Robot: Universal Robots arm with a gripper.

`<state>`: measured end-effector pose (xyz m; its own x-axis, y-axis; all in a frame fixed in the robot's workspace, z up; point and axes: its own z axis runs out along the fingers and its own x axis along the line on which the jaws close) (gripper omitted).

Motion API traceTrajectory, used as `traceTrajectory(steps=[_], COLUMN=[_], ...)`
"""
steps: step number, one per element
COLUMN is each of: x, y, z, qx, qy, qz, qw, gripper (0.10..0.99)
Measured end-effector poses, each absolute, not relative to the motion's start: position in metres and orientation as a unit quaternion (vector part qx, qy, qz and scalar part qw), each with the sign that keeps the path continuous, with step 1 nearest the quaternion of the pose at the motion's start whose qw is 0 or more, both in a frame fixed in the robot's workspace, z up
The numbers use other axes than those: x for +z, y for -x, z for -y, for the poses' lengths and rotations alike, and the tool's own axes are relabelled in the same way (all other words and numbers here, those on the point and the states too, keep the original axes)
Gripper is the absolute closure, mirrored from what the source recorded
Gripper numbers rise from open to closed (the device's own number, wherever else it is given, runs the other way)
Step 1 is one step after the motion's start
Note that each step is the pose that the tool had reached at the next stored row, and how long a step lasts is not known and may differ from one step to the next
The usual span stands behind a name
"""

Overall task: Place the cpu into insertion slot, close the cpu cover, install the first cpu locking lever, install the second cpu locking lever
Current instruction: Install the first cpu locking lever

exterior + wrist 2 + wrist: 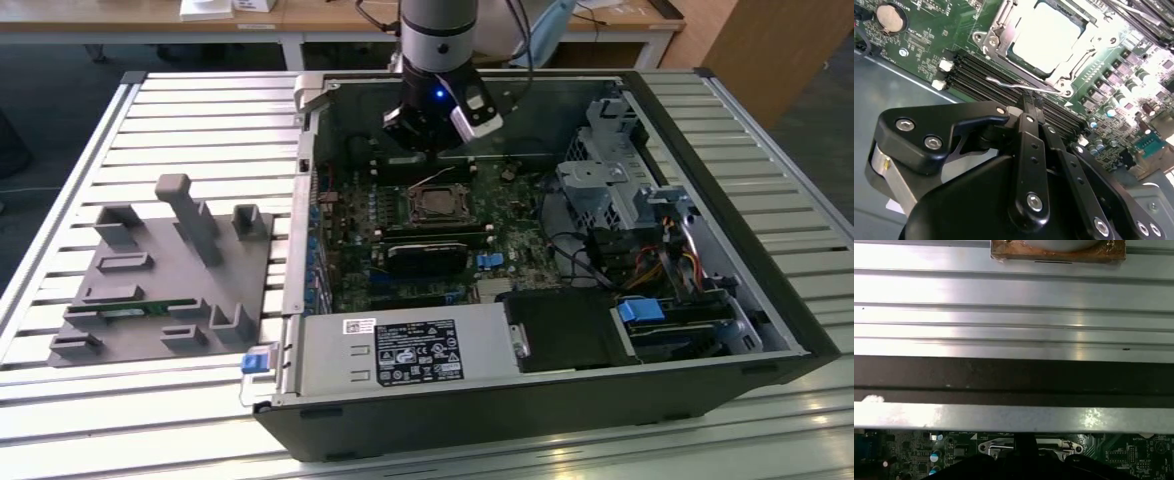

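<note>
Jaws pinched shut on thin wire locking lever (pixel 1019 87) beside insertion slot (pixel 1046 45), cpu (pixel 1046 40) already seated under cpu cover (pixel 1004 30) mid-motherboard; lever's springy, slippery wire, so grip near its hooked end.

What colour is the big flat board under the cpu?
Green, with tiny silver and black parts all over the board. The second wrist view shows it best, around the silvery cpu.

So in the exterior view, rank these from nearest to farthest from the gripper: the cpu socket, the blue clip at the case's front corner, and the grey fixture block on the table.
1. The insertion slot, just below the gripper, inside the case.
2. The grey fixture block, on the table at the exterior view's left.
3. The blue clip, at the case's near corner, lower left.
</note>
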<state>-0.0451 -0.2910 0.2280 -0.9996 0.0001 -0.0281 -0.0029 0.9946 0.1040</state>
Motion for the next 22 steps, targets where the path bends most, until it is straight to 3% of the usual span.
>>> traceTrajectory(steps=[22], x=[0.216], y=[0.023], z=[0.290], qx=[0.052], qy=[0.001], qz=[-0.999], qw=[0.013], gripper=[0.980])
